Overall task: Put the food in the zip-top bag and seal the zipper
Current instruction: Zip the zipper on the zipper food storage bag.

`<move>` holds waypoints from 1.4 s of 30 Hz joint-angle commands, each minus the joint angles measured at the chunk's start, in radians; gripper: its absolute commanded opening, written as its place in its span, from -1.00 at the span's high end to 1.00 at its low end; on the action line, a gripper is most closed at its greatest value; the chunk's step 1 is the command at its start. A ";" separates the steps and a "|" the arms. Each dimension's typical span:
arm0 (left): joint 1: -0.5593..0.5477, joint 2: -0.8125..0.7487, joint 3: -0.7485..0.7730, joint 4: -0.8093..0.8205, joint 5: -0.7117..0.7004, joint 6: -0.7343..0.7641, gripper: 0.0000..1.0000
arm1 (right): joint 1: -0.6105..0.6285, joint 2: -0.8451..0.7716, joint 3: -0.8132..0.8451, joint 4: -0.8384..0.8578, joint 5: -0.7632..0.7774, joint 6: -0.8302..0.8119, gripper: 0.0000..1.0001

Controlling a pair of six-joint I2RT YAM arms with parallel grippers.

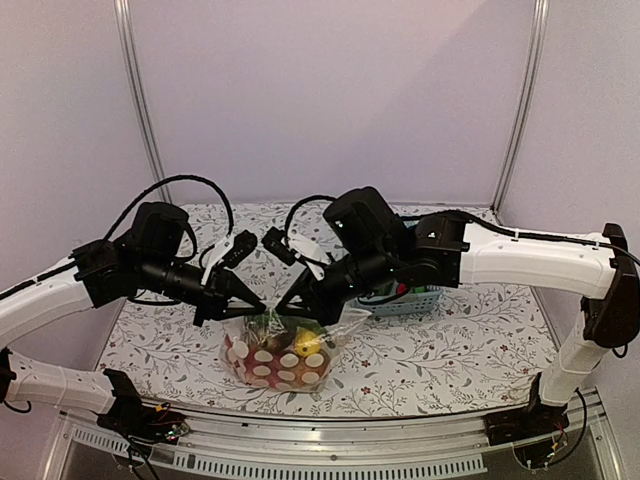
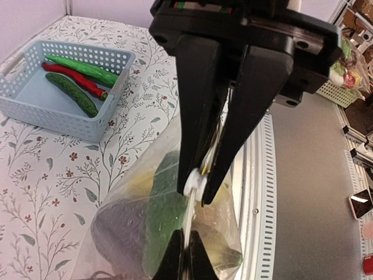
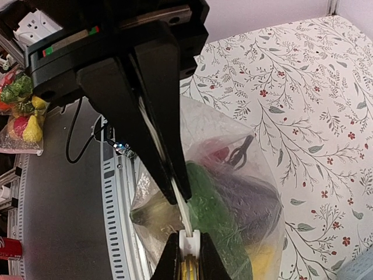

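- Plain lilac wall panels (image 1: 330, 90) with grey uprights, filling the upper half of the top view.
- Below them, the table (image 1: 450, 350), covered by a white cloth printed with leafy sprigs and small red flowers; slotted metal rail (image 1: 350, 462) along the bottom of the frame.
- Zip-top bag (image 1: 278, 362) at lower centre of the top view, near the table's front edge: clear with white dots, mouth up, belly sagging onto the cloth, long axis running from mouth down to base.
- Light-blue slotted basket (image 1: 412, 302) right of centre, mostly hidden behind the right arm (image 1: 520, 255); plainer at the upper left of the left wrist view, its far end cut off by the frame edge, well apart from the bag.
- Left claw (image 1: 262, 309) reaching in from the left, right claw (image 1: 281, 311) from the right, tips almost meeting over the bag; each pressed together on the zipper (image 2: 193, 181).
- Inside the bag, smeared by the plastic: dark purple eggplant (image 2: 113, 230), green piece (image 2: 166, 210), yellow piece (image 1: 308, 343); other pieces hard to make out.
- In the basket, green cucumbers (image 2: 73, 93) and a red chili (image 2: 73, 80) lying side by side, slanting from upper left to lower right in the frame.
- Zipper itself a thin pale strip, taut and straight from claw to claw, vertical in both wrist frames; parts under the fingers hidden, sealed or not impossible to tell.
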 commanded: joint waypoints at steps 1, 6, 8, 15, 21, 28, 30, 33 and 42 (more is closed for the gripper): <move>0.029 -0.038 0.006 -0.005 -0.024 0.009 1.00 | -0.010 -0.050 -0.030 -0.137 0.036 -0.007 1.00; 0.035 -0.041 0.006 -0.008 -0.036 0.007 1.00 | -0.010 -0.055 -0.041 -0.141 0.037 -0.006 1.00; 0.038 -0.044 0.006 -0.011 -0.042 0.008 1.00 | -0.012 -0.058 -0.044 -0.144 0.037 -0.003 1.00; 0.046 -0.053 0.000 -0.010 -0.049 0.007 1.00 | -0.012 -0.065 -0.054 -0.147 0.039 0.002 1.00; 0.047 -0.053 -0.001 -0.012 -0.057 0.004 1.00 | -0.013 -0.065 -0.058 -0.153 0.038 0.004 1.00; 0.063 -0.050 0.003 -0.020 -0.106 -0.005 1.00 | -0.012 -0.077 -0.074 -0.160 0.045 0.007 1.00; 0.067 -0.047 0.005 -0.020 -0.107 -0.007 1.00 | -0.012 -0.079 -0.078 -0.162 0.046 0.007 1.00; 0.073 -0.044 0.006 -0.023 -0.112 -0.008 1.00 | -0.013 -0.082 -0.081 -0.165 0.052 0.007 1.00; 0.084 -0.039 0.007 -0.030 -0.140 -0.007 1.00 | -0.015 -0.101 -0.094 -0.171 0.057 0.007 1.00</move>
